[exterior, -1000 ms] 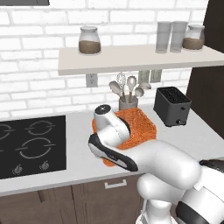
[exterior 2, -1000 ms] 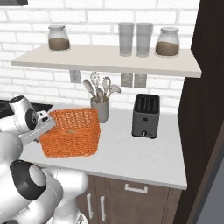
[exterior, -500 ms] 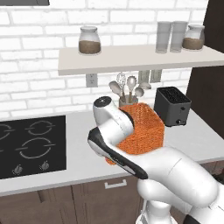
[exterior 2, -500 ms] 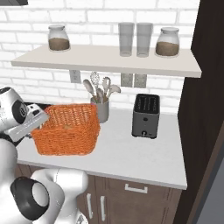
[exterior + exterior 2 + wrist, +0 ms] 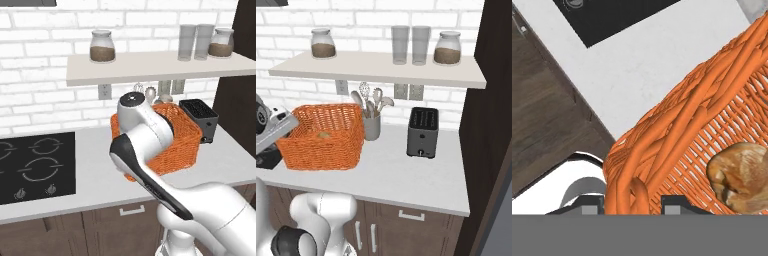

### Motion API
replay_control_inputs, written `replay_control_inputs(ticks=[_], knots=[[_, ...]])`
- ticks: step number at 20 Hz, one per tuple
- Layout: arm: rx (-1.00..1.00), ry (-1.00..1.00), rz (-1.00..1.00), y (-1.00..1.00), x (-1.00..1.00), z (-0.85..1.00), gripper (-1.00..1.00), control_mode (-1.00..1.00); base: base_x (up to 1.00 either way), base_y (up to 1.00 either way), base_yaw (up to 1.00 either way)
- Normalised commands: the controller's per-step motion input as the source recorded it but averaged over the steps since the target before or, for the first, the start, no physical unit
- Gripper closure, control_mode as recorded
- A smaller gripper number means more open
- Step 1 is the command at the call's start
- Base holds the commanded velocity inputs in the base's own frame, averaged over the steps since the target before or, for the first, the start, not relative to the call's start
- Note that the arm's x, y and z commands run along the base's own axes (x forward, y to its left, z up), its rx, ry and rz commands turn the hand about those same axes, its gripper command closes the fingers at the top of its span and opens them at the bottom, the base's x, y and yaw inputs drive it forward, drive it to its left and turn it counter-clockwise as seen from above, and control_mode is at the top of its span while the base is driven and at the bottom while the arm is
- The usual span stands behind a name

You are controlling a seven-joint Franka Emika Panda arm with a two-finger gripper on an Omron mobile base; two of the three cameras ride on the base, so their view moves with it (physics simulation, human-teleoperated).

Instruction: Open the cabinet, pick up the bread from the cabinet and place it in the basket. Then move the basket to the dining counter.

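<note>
The gripper was seen closed on the woven rim of the basket, with one dark fingertip set on each side of the basket wall at the bottom of the hand view, so that the orange strands were pinched between them. The bread, a small golden-brown bun, was seen lying inside the basket on its woven floor, near the gripped wall. In the right base view the bread was glimpsed low inside the basket, which was shown held lifted above the left part of the grey-white counter, just beside a grey utensil holder and apart from a black toaster. In the left base view the white arm was shown rising from the lower right, bent over the counter and reaching down to the near left side of the basket, much of which was hidden behind the arm's wrist. A black stove top was seen set into the counter to the left of the basket. Above the counter, a shelf was shown on the white brick wall, carrying two glass jars with brown contents and two clear glasses. Dark wooden cabinet fronts were seen below the counter edge.
</note>
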Motion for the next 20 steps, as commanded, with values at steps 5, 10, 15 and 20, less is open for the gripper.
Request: replay_control_inputs(ticks=[5,10,15,20], knots=[[0.01,0.00,0.01,-0.23,-0.37,0.68,1.00,-1.00,0.00,0.00,0.00],[0.00,0.00,0.00,-0.30,-0.37,0.74,1.00,-1.00,0.00,0.00,0.00],[0.00,0.00,0.00,-0.29,-0.21,0.43,1.00,-1.00,0.00,0.00,0.00],[0.00,0.07,0.00,-0.05,-0.01,0.06,1.00,-1.00,0.00,0.00,0.00]])
